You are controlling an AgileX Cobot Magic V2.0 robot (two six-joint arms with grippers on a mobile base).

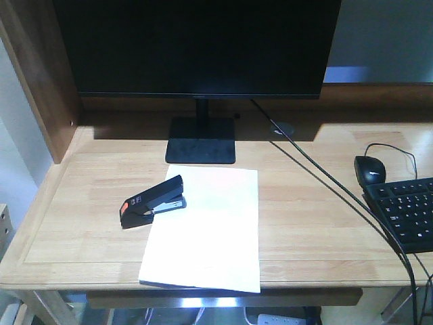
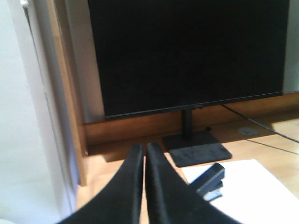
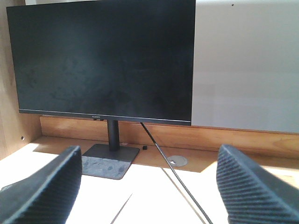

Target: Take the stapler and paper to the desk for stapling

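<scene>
the paper (image 1: 203,227) lies flat on the desk (image 1: 81,223), its near edge overhanging the front edge, with the stapler (image 1: 153,202) resting across its left edge, while the left gripper (image 2: 145,154) is pressed together and the right gripper (image 3: 149,186) spread wide, both empty.

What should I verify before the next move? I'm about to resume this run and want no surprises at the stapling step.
1. paper flat on the desk: ok, though its near edge overhangs the rim.
2. stapler on the paper's left edge: ok.
3. Paper inside the stapler's mouth: cannot tell.
4. left gripper empty, jaws together: ok.
5. right gripper open and empty: ok.
6. monitor stand clear of the paper: ok, just behind it.
</scene>
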